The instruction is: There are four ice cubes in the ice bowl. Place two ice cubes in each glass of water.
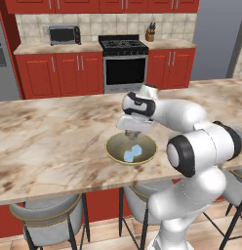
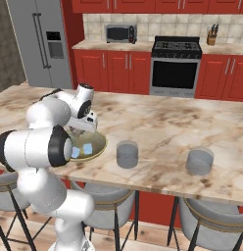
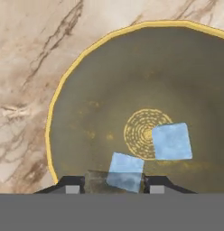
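Note:
The ice bowl (image 1: 108, 149) (image 2: 102, 145) (image 3: 54, 113), olive-grey with a gold rim, sits near the counter's front edge. Two pale blue ice cubes lie in it: one (image 3: 171, 141) (image 1: 138, 150) (image 2: 87, 148) by the centre rings, another (image 3: 126, 163) (image 1: 129, 156) just beyond my fingertips. My gripper (image 3: 114, 186) (image 1: 131, 134) (image 2: 80, 131) hangs low over the bowl, and a pale translucent ice cube (image 3: 98, 180) spans the gap between its two tips. Two glasses of water (image 2: 127, 154) (image 2: 200, 162) stand to the right of the bowl, apart from it.
The marble counter's front edge (image 1: 54, 193) runs close to the bowl, with grey stools (image 1: 45, 222) below it. Across the kitchen, the stove (image 2: 175, 63), red cabinets and a microwave (image 1: 64, 34) stand far behind.

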Motion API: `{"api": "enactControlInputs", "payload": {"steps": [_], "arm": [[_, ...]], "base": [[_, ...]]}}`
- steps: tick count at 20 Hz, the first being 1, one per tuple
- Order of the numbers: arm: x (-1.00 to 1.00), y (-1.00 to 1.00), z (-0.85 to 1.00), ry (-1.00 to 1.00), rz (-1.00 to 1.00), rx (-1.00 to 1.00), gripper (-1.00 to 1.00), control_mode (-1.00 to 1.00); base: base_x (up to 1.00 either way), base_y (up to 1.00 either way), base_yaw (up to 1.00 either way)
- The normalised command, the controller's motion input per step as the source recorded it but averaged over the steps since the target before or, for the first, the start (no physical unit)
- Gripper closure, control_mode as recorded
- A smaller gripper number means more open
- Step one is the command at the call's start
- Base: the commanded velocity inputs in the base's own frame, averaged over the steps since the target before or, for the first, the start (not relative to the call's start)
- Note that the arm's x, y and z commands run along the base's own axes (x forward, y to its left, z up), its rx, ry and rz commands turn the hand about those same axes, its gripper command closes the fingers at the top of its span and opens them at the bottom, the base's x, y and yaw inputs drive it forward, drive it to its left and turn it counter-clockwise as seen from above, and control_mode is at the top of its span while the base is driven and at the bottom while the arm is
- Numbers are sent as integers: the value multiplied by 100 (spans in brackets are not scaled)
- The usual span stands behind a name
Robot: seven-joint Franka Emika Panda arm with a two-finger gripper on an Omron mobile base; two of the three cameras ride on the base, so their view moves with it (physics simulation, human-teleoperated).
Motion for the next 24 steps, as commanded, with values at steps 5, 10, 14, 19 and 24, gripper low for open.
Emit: {"api": "enactControlInputs", "payload": {"steps": [5,10,14,19,24], "arm": [[-54,-75,32,0,-34,2,100,-100],[-52,-90,0,0,-25,-4,100,-100],[-36,-93,14,9,-26,-13,100,-100],[-5,-85,43,12,-24,-14,100,-100],[0,-68,56,13,-16,0,100,-100]], "base": [[0,0,0],[0,0,0],[0,0,0],[0,0,0],[0,0,0]]}}
